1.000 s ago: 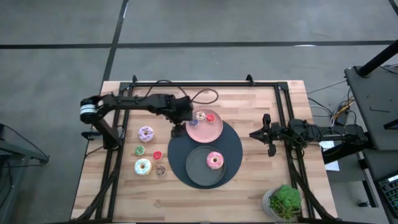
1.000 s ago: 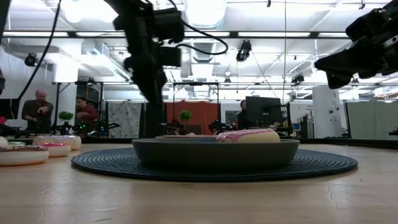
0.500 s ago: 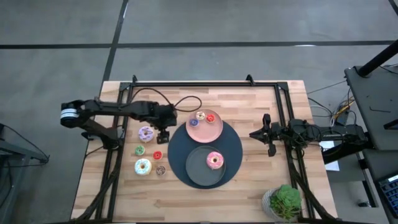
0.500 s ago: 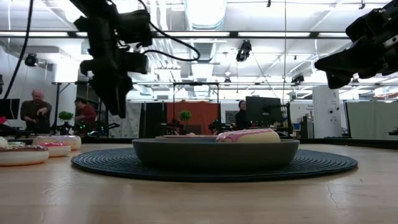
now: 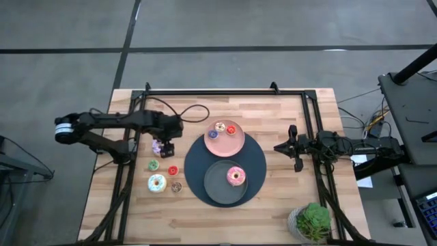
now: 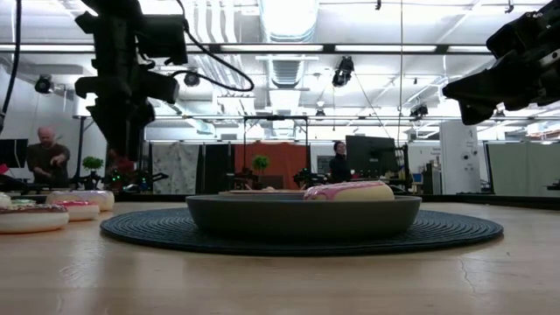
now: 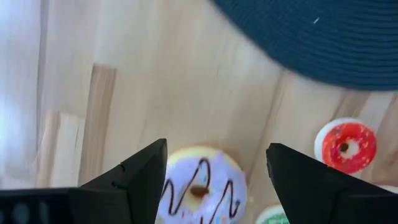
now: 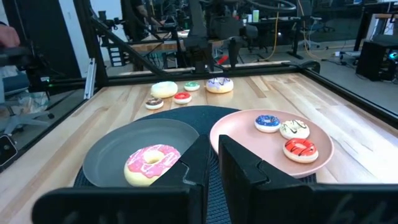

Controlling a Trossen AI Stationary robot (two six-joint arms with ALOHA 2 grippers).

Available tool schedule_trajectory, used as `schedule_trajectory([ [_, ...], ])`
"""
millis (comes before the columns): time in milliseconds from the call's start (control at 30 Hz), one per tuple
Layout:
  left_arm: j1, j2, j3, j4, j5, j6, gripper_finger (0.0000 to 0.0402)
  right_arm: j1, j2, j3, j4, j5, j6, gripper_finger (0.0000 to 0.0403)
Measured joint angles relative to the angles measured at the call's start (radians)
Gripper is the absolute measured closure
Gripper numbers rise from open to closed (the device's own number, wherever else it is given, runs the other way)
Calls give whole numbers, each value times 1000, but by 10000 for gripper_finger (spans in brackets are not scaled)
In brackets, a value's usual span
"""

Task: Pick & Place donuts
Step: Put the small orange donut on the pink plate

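Left tool (image 7: 214, 180) spread wide, empty, directly above lilac chocolate-drizzled ring donut (image 7: 199, 190). Possibly slightly off-centre; could nudge donut aside across wooden tabletop (image 7: 161, 81) on descent.

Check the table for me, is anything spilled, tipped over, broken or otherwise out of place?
Nothing stands out. The pink donut lies flat in the dark grey plate, three tiny donuts sit on the pink plate, and the rest lie flat on the wood, with the open left gripper above the lilac donut.
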Motion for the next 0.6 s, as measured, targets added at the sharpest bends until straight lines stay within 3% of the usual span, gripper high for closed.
schedule_trajectory([
  [600,64,-97,-80,-81,-2,-135,156,0,0,0,0,0,0,374],
])
